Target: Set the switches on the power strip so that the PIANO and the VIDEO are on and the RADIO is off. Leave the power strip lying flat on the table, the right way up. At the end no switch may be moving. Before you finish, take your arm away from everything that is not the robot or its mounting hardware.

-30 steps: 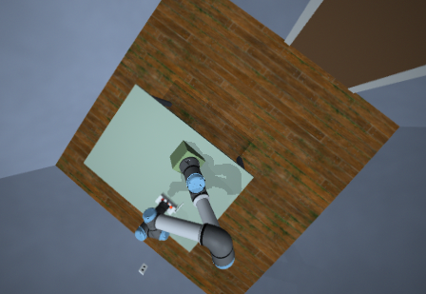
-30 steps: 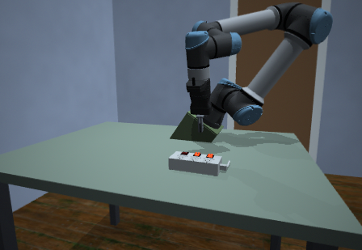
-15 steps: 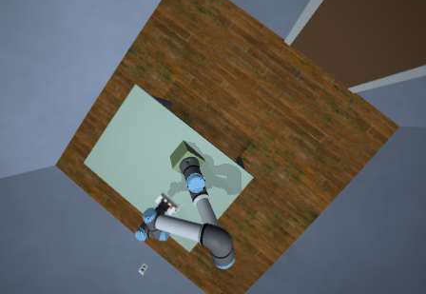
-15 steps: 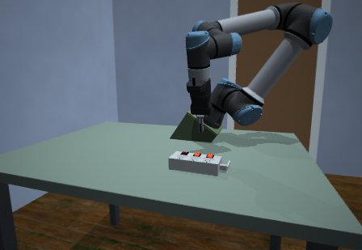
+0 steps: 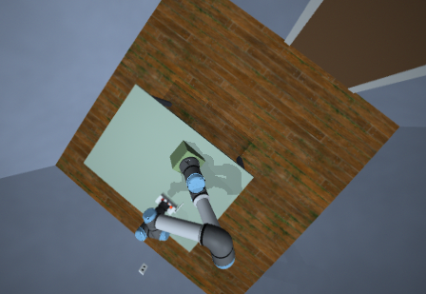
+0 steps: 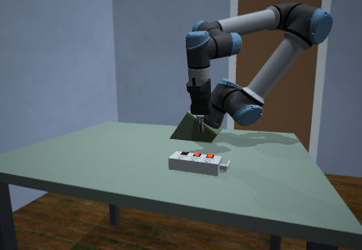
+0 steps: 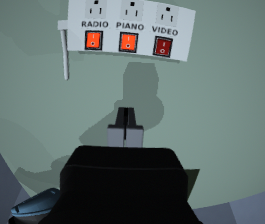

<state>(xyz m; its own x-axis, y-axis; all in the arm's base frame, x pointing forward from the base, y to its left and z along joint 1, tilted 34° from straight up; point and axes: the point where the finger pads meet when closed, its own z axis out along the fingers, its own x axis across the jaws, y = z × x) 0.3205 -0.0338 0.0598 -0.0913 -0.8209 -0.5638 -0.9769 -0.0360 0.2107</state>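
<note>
The white power strip [image 7: 112, 11] [image 6: 190, 165] lies flat on the green table [image 6: 101, 152], right way up. In the wrist view its labels read RADIO, PIANO, VIDEO. The RADIO switch [image 7: 94, 40] glows orange, the PIANO switch [image 7: 128, 42] glows orange, and the VIDEO switch [image 7: 163, 46] is dark red and unlit. My gripper [image 7: 125, 117] [image 6: 200, 129] is shut and empty. It points straight down and hangs over the bare table beside the strip, not touching it. In the overhead view the arm covers most of the strip [image 5: 161, 197].
A dark green wedge-shaped base [image 6: 183, 129] [image 5: 183, 152] holds the arm at the back of the table. A short cord stub [image 6: 226, 165] [image 7: 66, 56] sticks out of the strip's RADIO end. A wooden floor [image 5: 266, 93] and a brown door [image 6: 300, 99] lie around.
</note>
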